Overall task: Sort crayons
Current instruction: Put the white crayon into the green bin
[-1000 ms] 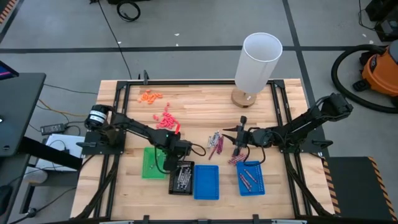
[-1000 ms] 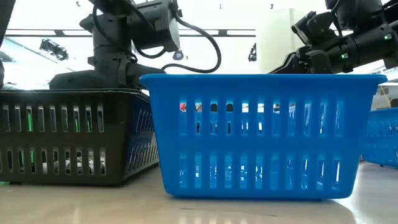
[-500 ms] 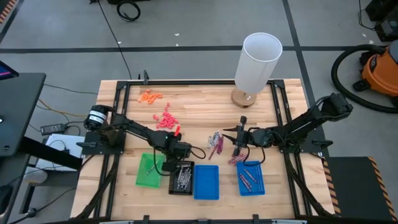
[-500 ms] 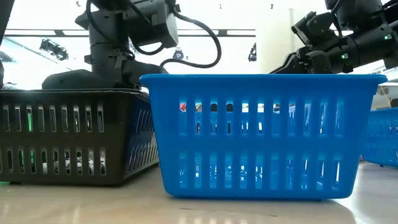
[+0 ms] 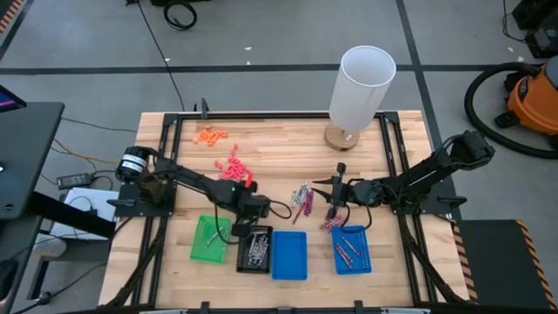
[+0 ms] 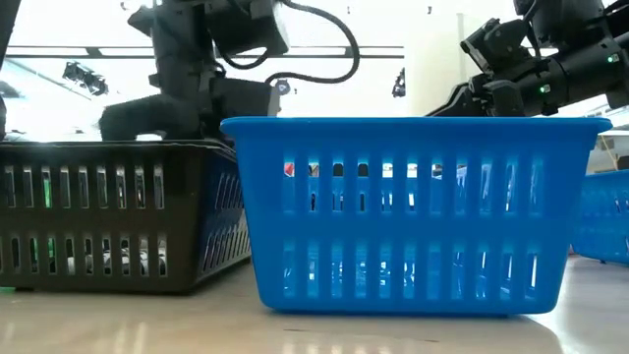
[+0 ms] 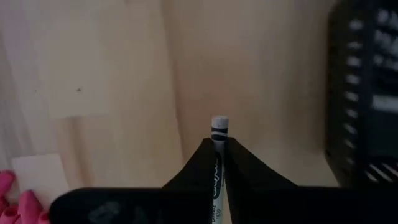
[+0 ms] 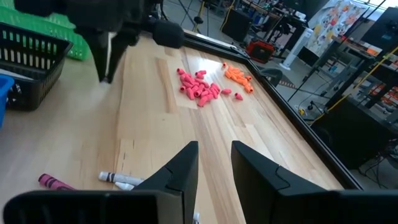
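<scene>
Left gripper (image 7: 219, 163): fingers pressed together on a silvery-grey crayon (image 7: 218, 140), whose tip sticks out past the fingertips; in the high view the gripper (image 5: 248, 209) hangs over bare wood just behind the black tray (image 5: 254, 249)
Held crayon's axis: it runs in line with the fingers, so it points down and forward from the wrist, not across the jaws
Key relation: the black tray, which already holds pale sticks, lies immediately in front of the left gripper, toward the table's near edge, with the green tray (image 5: 209, 238) just to its left; judging by colour, a short carry over the black tray's rim is the likely move
Right gripper (image 8: 212, 163): fingers apart with nothing between them, waiting above the loose crayons (image 5: 302, 201) at mid-table, just behind the right-hand blue tray (image 5: 353, 249)
Nearer arm: the right arm is nearer the loose pile; the left is nearer the black and green trays
Other crayons: several maroon ones lie in the right-hand blue tray; the middle blue tray (image 5: 289, 254) looks bare
Hard to make out: in the low view the middle blue tray fills the frame and hides the pile; the crayon's lower end is buried between the fingers; the number of crayons in the black tray cannot be counted
</scene>
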Controlling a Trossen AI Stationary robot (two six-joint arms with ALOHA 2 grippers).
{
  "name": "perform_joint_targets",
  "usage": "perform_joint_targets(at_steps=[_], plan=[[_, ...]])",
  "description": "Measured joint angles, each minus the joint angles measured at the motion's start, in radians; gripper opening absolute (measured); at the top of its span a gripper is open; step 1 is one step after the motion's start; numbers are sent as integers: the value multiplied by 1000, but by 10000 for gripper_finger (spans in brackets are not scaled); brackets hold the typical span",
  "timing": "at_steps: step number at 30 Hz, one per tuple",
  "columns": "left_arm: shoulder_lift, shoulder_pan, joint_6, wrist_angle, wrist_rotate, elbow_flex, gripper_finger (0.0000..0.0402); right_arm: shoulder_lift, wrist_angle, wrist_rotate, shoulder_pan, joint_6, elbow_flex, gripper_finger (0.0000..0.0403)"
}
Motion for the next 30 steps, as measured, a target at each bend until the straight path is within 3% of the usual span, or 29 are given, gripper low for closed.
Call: perform_joint_targets(at_steps=[8,12,16,21,30], plan=[[1,-10,-74,-209,-25,168,15,0,-6,0,0,0,0,105],[-1,-39,-216,-337,2,254,16,0,-9,0,0,0,0,105],[-3,-92,-400,-400,99,308,16,0,-22,0,0,3,0,105],[-30,-204,-602,-402,129,294,16,0,-26,0,0,3,0,105],[-102,-367,-952,-446,65,185,16,0,-25,0,0,0,0,105]])
